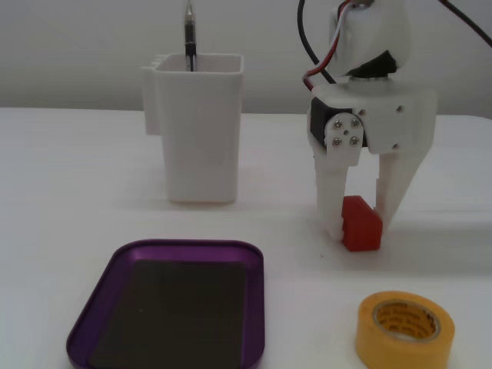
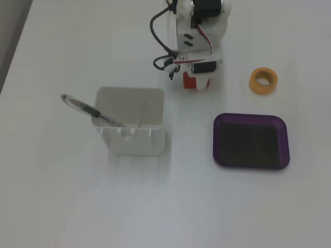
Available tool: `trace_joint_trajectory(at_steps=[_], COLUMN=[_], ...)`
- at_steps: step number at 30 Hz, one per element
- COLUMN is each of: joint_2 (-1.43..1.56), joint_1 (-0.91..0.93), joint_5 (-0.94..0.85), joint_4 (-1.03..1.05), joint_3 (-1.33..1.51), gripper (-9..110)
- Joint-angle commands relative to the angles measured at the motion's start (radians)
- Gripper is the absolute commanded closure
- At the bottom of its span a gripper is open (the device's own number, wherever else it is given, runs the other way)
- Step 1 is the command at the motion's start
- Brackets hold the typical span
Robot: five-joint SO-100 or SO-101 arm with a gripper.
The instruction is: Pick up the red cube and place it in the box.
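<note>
The red cube (image 1: 361, 227) rests on the white table right of centre in a fixed view. It shows as a small red patch (image 2: 187, 80) under the arm in the other fixed view. My white gripper (image 1: 360, 224) points straight down over it, with one finger on each side, and the cube fills the gap between them. The jaws look closed against its sides. From above the gripper (image 2: 195, 85) hides most of the cube. The purple box (image 1: 115, 261) lies empty at the front left, away from the cube, and shows lower right from above (image 2: 251, 117).
A tall white container (image 1: 200, 138) with a pen (image 1: 189, 31) in it stands left of the gripper; both show from above (image 2: 137, 142), (image 2: 83, 106). A yellow tape roll (image 1: 400, 352) lies in front of the cube, also seen from above (image 2: 254, 83).
</note>
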Motion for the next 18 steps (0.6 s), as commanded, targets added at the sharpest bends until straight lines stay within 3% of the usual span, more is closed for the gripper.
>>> trace_joint_trajectory(at_steps=[1,11,18], joint_2=[0.12,0.347,0.216], joint_1=[-0.003,-0.186,-0.307], joint_5=[-0.012,-0.13,-0.135], joint_4=[0.072,0.147,0.04], joint_3=[-0.12,-0.37,-0.388], gripper=[102,102,102])
